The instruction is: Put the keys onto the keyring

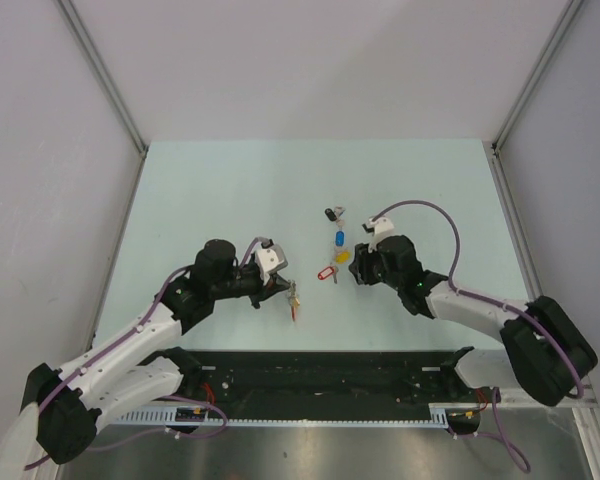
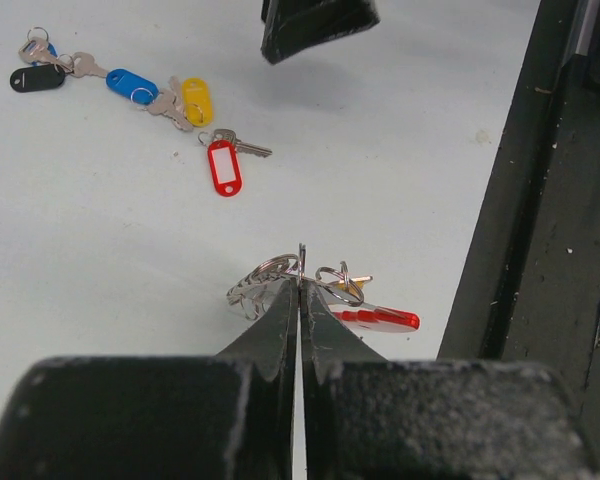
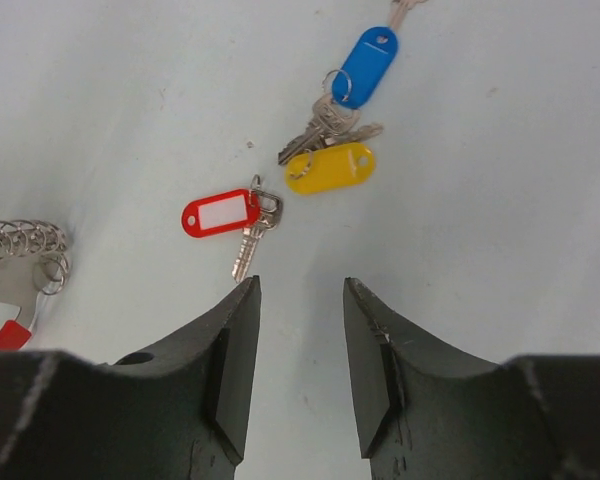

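Keys [image 3: 330, 167] lie just ahead of the open right end effector [image 3: 300, 285]; left end effector [image 2: 301, 283] pinches keyring [image 2: 265, 275].

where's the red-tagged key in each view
Top external: red-tagged key just right of and below picture centre.
Left wrist: upper half, left of centre.
Right wrist: left of centre, a little above the middle.
Shared landmark: the yellow tag, lying right next to it in all three.
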### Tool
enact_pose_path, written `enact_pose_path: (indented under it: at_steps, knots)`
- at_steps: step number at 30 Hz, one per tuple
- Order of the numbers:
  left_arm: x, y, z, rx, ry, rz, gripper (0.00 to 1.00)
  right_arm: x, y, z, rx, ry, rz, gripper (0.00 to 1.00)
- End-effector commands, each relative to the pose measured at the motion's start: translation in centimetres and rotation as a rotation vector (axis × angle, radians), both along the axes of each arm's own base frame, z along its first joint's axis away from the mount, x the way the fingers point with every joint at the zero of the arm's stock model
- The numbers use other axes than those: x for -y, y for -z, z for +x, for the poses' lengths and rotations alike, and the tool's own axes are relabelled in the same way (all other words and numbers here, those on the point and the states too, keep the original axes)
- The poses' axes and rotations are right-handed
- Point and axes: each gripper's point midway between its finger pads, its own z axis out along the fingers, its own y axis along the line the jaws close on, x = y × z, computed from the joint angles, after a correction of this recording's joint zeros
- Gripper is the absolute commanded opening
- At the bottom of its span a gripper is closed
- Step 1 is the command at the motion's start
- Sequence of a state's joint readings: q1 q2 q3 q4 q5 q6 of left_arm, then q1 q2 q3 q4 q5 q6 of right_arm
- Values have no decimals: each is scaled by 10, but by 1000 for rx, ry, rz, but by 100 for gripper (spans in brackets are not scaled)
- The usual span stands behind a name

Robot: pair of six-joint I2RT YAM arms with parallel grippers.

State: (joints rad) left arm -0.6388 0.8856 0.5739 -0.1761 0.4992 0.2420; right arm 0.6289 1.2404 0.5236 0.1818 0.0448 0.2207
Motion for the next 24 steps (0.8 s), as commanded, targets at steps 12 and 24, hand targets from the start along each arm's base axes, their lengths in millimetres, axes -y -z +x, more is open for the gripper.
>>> enact_pose_path:
  at_steps: [12,24]
  knots:
    - [2,-24,9,51,-24,-32,0,-73,15,35,79,-119,108,33]
    - [3,-21,9,40,-19,-27,0,-82,30,47,63,-128,91,24]
